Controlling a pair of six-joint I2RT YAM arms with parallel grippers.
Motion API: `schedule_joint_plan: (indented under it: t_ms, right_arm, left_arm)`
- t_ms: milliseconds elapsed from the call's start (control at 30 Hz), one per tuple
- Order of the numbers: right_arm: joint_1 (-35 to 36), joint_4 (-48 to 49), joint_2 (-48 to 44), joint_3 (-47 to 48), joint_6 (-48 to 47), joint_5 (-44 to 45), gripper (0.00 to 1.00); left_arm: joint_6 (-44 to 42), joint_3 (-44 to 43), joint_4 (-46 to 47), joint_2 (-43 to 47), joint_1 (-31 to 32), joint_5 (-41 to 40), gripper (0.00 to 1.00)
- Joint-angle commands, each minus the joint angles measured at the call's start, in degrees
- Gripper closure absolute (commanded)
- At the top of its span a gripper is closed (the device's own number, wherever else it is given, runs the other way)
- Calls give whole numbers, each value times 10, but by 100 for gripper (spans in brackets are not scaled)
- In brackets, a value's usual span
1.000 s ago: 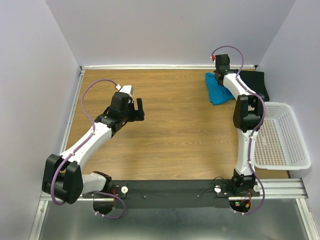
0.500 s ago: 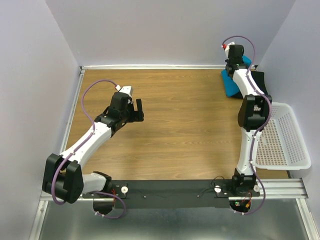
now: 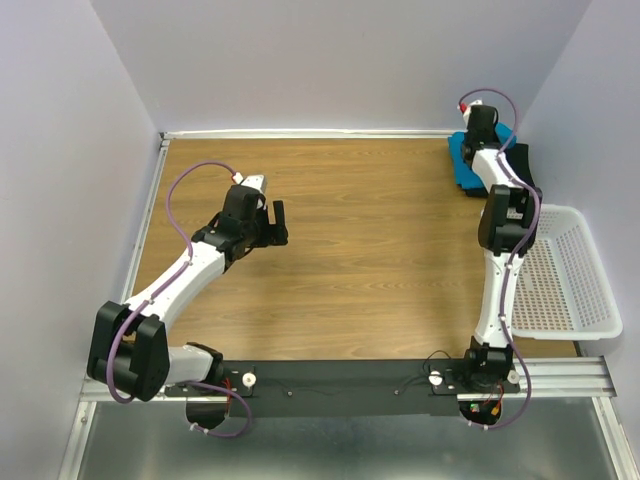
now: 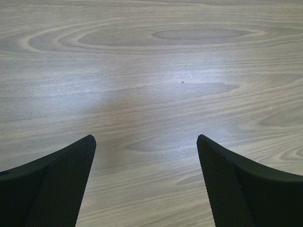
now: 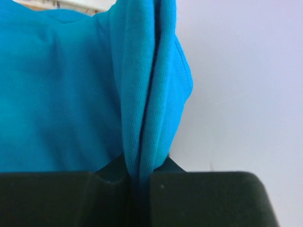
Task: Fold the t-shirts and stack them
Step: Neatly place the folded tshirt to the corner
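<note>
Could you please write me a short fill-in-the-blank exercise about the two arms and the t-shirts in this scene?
The left tool hangs ____ above the bare wood of the table. The right tool pinches a fold of the teal t-shirt at the far ____ corner. The black t-shirt lies beside it; ____ of them is in the white basket.
Missing words: open; right; neither.

The left t-shirt (image 3: 462,165) is lying in the table's (image 3: 350,280) far right corner, the right t-shirt (image 3: 527,165) just beside it; the basket (image 3: 560,280) is sitting nearer, at the right edge
</note>
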State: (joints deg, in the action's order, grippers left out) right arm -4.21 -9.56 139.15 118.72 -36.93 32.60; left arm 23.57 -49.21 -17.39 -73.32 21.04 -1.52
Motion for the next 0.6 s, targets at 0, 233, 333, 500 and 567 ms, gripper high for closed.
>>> schedule_joint_plan:
  t_ms: [0,233,333,500,567]
  right_arm:
    - [-2,71,48,20,-13,50,85]
    - [-4,146,96,31,-31,139,83]
    - [-5,158,116,50,-34,171,77]
    - [-7,166,121,50,-40,200,34]
    - [-8,169,116,52,-39,212,25]
  left_arm:
    - [6,2,-14,-5,-3,13,4]
    - [9,1,-24,-3,-3,13,5]
    - [9,-3,-29,-4,-3,12,5]
    - [9,-6,-28,-4,-3,12,5]
    - [9,-5,-27,-3,-4,13,5]
